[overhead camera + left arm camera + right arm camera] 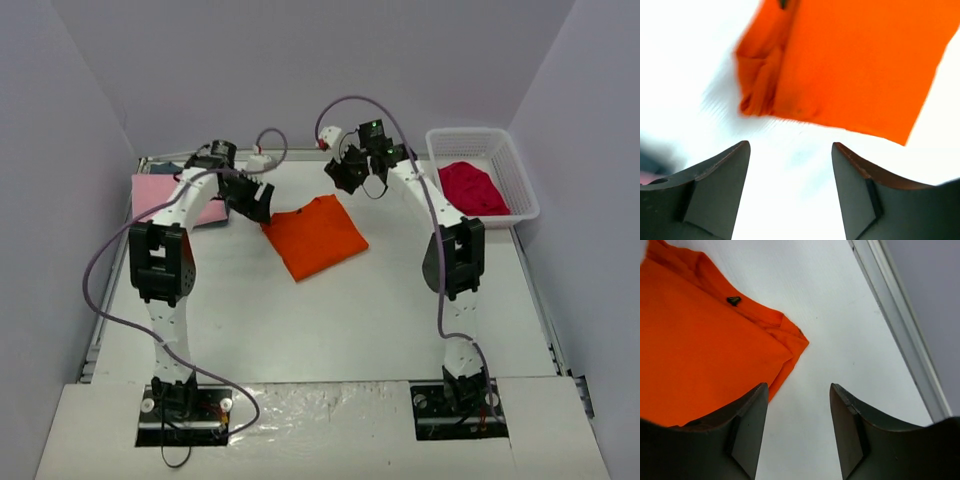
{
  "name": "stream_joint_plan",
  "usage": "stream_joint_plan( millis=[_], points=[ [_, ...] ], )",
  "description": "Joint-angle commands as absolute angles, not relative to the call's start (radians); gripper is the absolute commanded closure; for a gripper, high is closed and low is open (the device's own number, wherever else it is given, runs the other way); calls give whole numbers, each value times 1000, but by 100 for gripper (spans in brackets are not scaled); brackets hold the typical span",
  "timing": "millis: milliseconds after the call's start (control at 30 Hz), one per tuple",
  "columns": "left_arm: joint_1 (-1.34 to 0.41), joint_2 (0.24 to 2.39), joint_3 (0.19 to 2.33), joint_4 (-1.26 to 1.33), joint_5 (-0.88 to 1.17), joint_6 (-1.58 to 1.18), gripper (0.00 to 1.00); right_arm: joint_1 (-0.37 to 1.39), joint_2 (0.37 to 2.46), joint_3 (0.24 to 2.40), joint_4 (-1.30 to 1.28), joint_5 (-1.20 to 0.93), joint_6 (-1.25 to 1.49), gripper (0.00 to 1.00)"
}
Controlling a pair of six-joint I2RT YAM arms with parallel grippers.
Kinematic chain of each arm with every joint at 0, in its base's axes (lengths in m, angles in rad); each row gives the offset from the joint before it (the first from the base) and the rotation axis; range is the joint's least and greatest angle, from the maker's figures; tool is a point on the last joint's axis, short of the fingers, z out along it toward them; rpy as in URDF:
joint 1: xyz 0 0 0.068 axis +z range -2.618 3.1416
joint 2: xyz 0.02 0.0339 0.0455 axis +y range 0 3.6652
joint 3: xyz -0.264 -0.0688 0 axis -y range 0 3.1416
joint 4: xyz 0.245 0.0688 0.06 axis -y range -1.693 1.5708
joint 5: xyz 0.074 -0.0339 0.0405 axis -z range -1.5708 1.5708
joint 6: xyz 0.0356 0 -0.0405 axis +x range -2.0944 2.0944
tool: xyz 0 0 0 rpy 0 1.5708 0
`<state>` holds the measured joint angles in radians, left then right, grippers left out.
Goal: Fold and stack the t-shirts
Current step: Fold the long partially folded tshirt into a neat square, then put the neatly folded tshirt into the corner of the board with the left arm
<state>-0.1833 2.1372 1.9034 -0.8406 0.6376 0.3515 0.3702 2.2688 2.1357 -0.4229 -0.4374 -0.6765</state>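
Top external view gives you the layout: the orange shirt (315, 237) lies folded into a rough rectangle on the counter (330, 330), between the two arms and toward the far side, turned at an angle to the counter's edges. Your left fingers (256, 203) hang by its far left corner and your right fingers (347, 176) hover near its far right corner. That reads to me as both arms moving away from the ends of one edge, having just let go of it. Both wrist views show the fingers spread apart with nothing between them and bare counter below the gap, so neither arm has hold of the shirt. From the left wrist you can see a sleeve bunched along one side of the fold. From the right wrist the layers at the corner sit slightly offset, so the fold looks loose rather than crisp. The pink shirt (155, 192) lies flat at the far left, likely the base of the stack and within the left arm's reach. The red shirt (472, 187) is crumpled in the basket (515, 175) at the far right, not yet folded. I'd judge your next step is either tidying this fold or carrying it onto the pink one.
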Motion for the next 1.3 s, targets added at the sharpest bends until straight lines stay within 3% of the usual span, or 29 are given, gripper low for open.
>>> stream_joint_plan(
  millis=[0,200,300,467,833,1267],
  points=[
    [-120,1930,1840,-718,687,177,34,417,2071,1998,-403,-403,-654,52],
    [36,1781,1564,-467,836,-130,30,560,1870,1738,-405,-312,-652,52],
    [75,1708,1373,-300,868,-268,16,690,1842,1609,-405,-221,-666,53],
    [83,1602,1205,-172,842,-319,12,862,1867,1484,-402,-124,-669,56],
    [87,1439,1077,-106,746,-314,3,916,1993,1525,-396,-100,-683,59],
    [89,1494,1115,-144,749,-302,4,913,2095,1559,-368,-84,-695,61]
  ],
)
